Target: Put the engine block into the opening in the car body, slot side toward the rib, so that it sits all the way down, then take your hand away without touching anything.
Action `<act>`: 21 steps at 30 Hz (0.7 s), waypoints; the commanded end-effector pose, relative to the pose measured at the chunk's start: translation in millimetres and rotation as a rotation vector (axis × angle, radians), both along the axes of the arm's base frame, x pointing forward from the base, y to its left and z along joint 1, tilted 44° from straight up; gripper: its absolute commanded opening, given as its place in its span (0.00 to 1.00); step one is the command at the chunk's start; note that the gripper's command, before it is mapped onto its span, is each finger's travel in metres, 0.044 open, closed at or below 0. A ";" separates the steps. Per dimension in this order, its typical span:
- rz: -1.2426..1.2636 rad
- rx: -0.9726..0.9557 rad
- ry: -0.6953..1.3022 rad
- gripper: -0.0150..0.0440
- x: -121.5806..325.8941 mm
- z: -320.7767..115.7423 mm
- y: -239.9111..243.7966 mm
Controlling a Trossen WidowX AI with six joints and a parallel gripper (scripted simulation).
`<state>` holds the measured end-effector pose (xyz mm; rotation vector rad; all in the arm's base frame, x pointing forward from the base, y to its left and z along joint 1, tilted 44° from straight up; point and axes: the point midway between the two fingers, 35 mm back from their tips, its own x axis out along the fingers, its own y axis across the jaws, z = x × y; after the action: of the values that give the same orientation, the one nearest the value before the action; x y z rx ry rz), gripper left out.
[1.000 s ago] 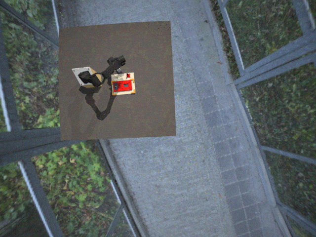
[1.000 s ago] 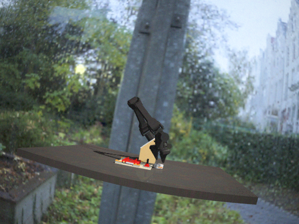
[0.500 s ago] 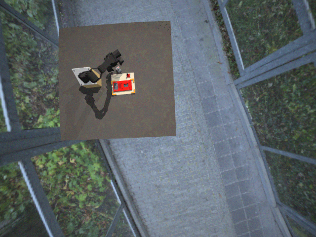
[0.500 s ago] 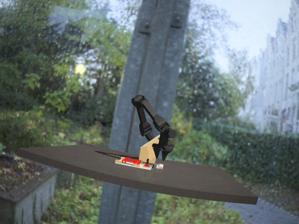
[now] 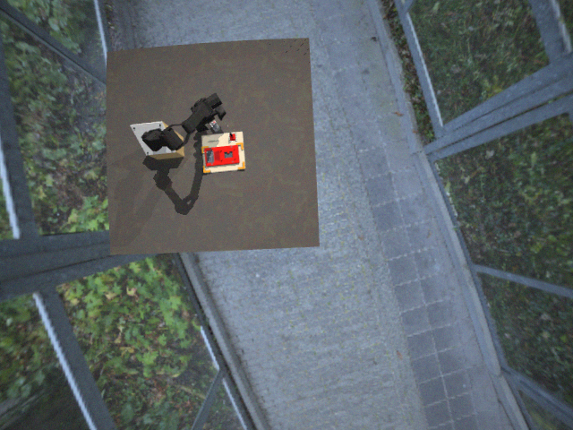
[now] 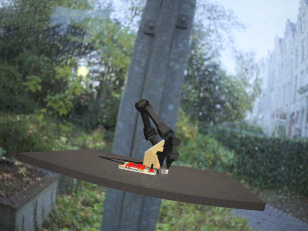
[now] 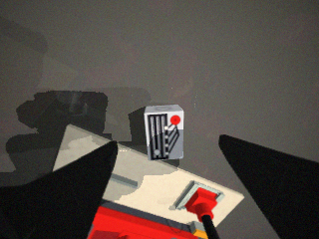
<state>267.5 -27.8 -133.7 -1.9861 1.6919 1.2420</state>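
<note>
Engine block [image 5: 215, 126] [image 6: 163, 171] [image 7: 164, 134] waits just beyond the gripper's [image 5: 215, 120] [image 6: 164, 168] [image 7: 169, 141] fingertips, which stand wide apart holding nothing, likely so they can straddle it.

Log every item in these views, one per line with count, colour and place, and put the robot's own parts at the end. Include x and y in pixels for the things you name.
Table: one, brown, under everything else [image 5: 268, 203] [image 6: 198, 184]
Engine block: one, silver-grey with black stripes and a red dot, on the table beside the base board [image 5: 215, 126] [image 6: 163, 171] [image 7: 164, 136]
Base board: one, cream with orange corner pieces, on the table [image 5: 217, 138] [image 6: 134, 170] [image 7: 155, 186]
Car body: one, red, on the base board [image 5: 222, 160] [image 6: 134, 165] [image 7: 115, 224]
Small post: one, red base with black stem, on the base board [image 5: 233, 136] [image 6: 151, 170] [image 7: 201, 201]
Wedge-shaped stand: one, tan sides with pale top, under the arm's base [image 5: 162, 155] [image 6: 150, 159]
Arm: one, black, mounted on the stand [image 5: 199, 116] [image 6: 156, 118]
Gripper: one, black, open above the engine block [image 7: 168, 140]
</note>
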 end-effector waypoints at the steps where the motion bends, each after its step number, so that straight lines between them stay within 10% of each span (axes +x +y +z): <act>1: 0.006 -0.005 0.008 1.00 -2.5 -4.7 -5.2; 10: 0.006 -0.006 0.009 1.00 -3.5 -13.1 -13.7; 21: 0.006 -0.006 0.009 0.51 -3.5 -13.1 -13.7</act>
<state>264.5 -40.9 -146.8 -1.9869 1.6966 1.2463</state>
